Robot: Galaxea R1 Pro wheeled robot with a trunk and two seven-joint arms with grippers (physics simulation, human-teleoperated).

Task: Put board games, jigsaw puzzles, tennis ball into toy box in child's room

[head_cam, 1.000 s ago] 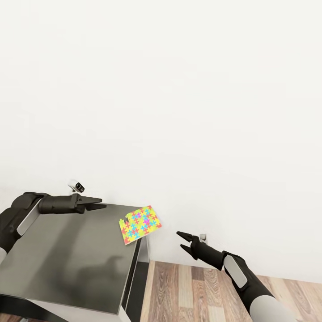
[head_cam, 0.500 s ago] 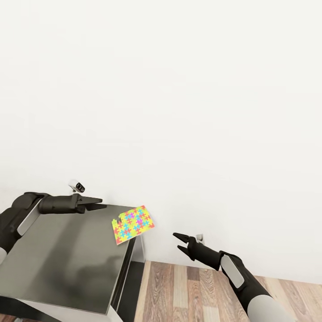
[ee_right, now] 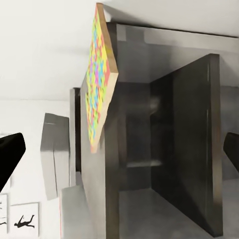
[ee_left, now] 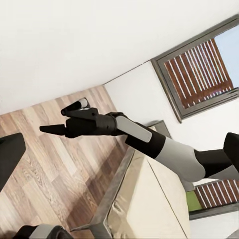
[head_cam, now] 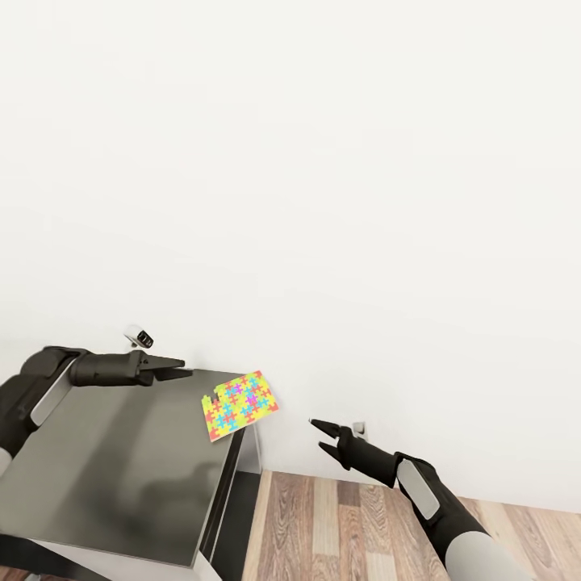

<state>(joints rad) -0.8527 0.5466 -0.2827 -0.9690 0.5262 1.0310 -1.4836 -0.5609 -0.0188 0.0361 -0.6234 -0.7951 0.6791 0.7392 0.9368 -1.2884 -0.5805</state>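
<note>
A thin jigsaw puzzle [head_cam: 240, 404], a flat sheet of bright interlocking pieces, lies on the far corner of the dark, glossy counter [head_cam: 121, 476], one edge jutting past the rim. The right hand [head_cam: 321, 432], fingers spread and empty, hovers off the counter's end over wood-plank floor [head_cam: 355, 524]; the left hand [head_cam: 179, 371], fingers also spread, hangs above the counter's back edge. The pickup looks next: the right hand needs to close in on the overhanging edge.

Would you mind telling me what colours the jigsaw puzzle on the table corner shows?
The jigsaw puzzle is a patchwork of yellow, red, green, blue and purple interlocking pieces, clearest in the head view.
</note>
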